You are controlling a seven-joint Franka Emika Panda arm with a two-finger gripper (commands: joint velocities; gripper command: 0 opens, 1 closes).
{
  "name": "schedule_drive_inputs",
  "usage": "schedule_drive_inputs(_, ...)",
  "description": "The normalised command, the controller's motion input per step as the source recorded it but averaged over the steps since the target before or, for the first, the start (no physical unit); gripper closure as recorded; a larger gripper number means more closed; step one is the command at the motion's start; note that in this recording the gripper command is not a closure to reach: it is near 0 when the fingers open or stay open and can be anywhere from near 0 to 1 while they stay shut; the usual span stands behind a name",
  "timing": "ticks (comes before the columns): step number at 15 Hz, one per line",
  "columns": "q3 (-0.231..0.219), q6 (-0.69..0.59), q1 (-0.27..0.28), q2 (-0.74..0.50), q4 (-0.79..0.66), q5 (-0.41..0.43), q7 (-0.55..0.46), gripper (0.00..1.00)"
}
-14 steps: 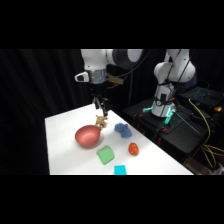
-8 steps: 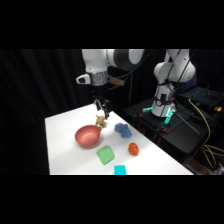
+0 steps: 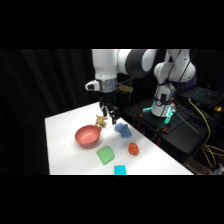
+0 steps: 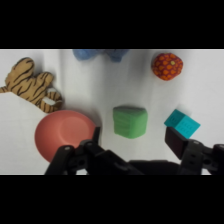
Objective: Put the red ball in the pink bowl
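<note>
gripper [image 4: 131, 137] fingers are wide apart and hold nothing. it has moved right and a little down, still high above the desk [image 3: 65, 127]. the red ball [image 4: 167, 66] lies far from the pink bowl [image 4: 62, 135], not grabbed yet.

a robotics lab. black curtains [image 3: 65, 85] hang behind the white table [image 3: 65, 145]. right of the table, cables [image 3: 202, 117] and lit equipment [image 3: 162, 110] crowd a dark bench.

White arm reaching down from upper rt, tool [image 3: 109, 118] vertical above table, fingers [image 4: 172, 140] apart.
</note>
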Motion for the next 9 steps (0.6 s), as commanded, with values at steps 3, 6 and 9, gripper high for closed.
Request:
schedule_drive_inputs(3, 0.106, 0.49, 0.121, -0.25, -0.53, 0.125, 0.10, 0.00)
schedule_drive_inputs(6, 0.100, 0.58, 0.110, -0.15, -0.49, 0.170, 0.01, 0.00)
schedule_drive_inputs(9, 0.096, 0.56, 0.086, -0.08, -0.39, 0.294, -0.14, 0.00)
